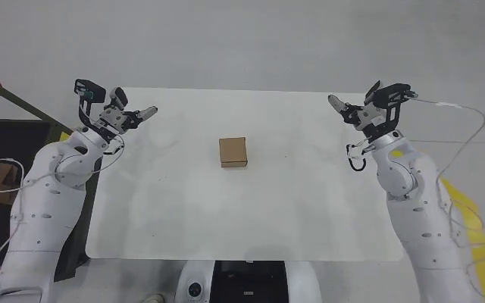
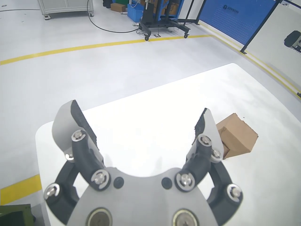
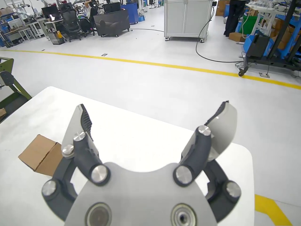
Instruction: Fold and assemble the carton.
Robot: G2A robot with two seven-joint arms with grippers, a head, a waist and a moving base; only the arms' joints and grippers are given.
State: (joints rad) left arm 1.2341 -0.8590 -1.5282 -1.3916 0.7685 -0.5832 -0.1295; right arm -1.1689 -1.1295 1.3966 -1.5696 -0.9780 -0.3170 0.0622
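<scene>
Cardboard carton (image 1: pixel 233 151) sitting closed, seemingly assembled; left end effector (image 1: pixel 147 114) and right end effector (image 1: pixel 338 104) hovering well apart from it, both spread, empty.

**Brown carton (image 1: pixel 233 151) folded shut, mid-counter**

The carton is a small box of plain brown cardboard, standing as a squarish block with its top face shut. It rests flat on the white counter (image 1: pixel 303 220), about midway between the counter's left and right ends and a little toward the far edge. Its sides lie nearly square to the counter's edges. In the left wrist view, one end face shows a crease near a corner
</scene>
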